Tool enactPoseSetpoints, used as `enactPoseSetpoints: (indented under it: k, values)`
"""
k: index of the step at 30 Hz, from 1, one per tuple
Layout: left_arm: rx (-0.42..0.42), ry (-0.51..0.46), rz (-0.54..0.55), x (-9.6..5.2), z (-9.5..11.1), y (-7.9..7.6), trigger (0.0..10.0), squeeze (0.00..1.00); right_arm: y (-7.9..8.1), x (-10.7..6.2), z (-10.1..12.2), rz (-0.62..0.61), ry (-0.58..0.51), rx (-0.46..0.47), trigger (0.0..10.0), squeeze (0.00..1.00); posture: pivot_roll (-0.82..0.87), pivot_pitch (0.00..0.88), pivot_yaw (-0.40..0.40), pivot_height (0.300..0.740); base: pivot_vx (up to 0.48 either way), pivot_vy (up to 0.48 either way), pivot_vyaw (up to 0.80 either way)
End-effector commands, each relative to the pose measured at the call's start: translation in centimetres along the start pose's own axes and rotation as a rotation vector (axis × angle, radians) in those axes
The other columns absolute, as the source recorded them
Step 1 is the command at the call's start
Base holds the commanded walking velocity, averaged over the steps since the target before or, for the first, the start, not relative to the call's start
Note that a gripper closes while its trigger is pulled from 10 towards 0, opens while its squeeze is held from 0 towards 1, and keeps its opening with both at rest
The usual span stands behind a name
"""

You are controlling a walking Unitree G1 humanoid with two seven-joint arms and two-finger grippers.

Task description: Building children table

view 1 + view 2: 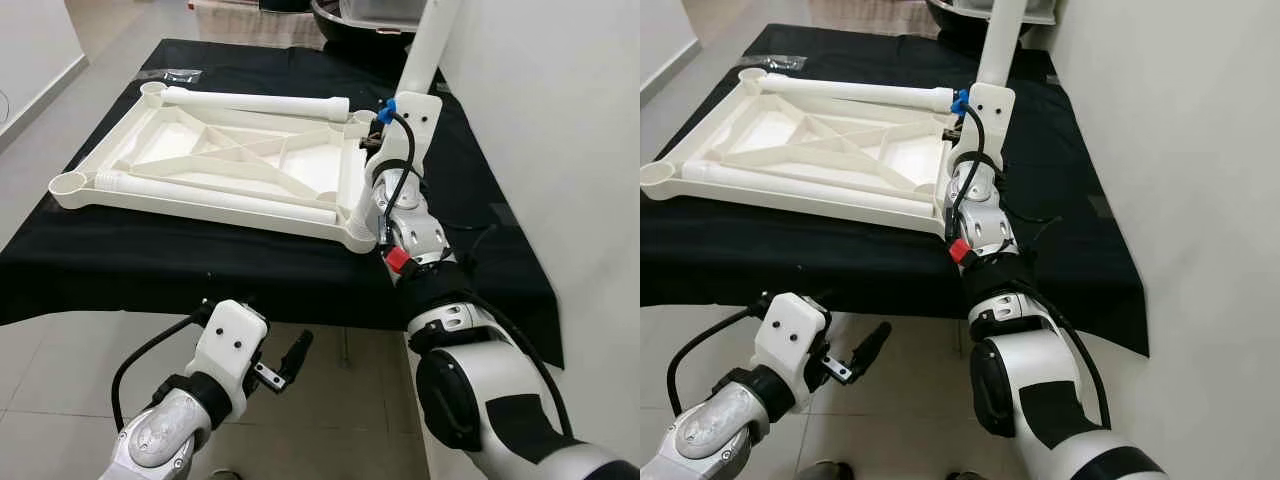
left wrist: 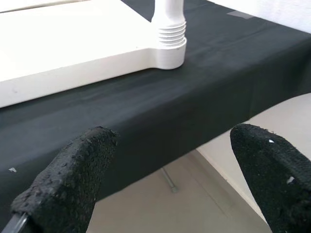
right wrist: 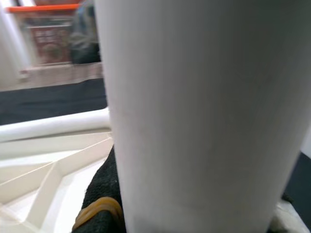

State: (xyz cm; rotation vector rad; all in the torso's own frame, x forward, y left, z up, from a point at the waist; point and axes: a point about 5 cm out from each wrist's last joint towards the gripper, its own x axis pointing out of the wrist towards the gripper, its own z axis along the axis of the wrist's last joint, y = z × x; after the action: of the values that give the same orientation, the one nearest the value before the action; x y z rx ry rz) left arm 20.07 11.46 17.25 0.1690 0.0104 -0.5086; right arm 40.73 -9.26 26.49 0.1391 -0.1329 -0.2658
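Right gripper jaws clamp the upright leg beside the tabletop; left gripper jaws wide.

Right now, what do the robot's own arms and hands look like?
Both arms are silver and white with black joint bands. The right arm carries a black cable, a blue clip and a red tab near the wrist. The left arm has a black cable looping to a white block. The left hand has two rough black fingers.
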Motion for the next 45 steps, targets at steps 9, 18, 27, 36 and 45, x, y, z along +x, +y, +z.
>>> enactPoseSetpoints:
  k: [9,18,27,36,45]
  values:
    - [0.027,-0.001,0.041,0.3,-0.1,0.8,10.0,0.00,-2.1,-0.7,-3.6,-0.400,0.141,0.071,0.0,0.00,0.14,0.206,-0.101,0.740,0.000,0.000,0.00]
    - [0.019,-0.037,0.029,0.6,0.7,0.4,10.0,0.00,-0.3,-1.2,-1.8,-0.530,0.076,0.066,0.0,0.00,0.16,0.205,-0.110,0.740,0.000,0.000,0.00]
    - [-0.025,-0.092,-0.047,0.8,1.8,-1.2,10.0,0.00,0.2,-1.2,-1.4,-0.548,0.094,0.099,10.0,0.00,0.17,0.202,-0.115,0.740,0.000,0.000,0.00]
    - [-0.008,-0.083,-0.049,0.7,1.4,-1.2,10.0,0.00,0.9,-1.4,-1.5,-0.505,0.082,0.072,10.0,1.00,0.16,0.193,-0.119,0.740,0.000,0.000,0.00]
    - [-0.014,-0.070,-0.046,0.6,1.0,-1.3,10.0,0.00,1.6,-1.6,-1.5,-0.465,0.064,0.073,10.0,1.00,0.15,0.184,-0.118,0.740,0.000,0.000,0.00]
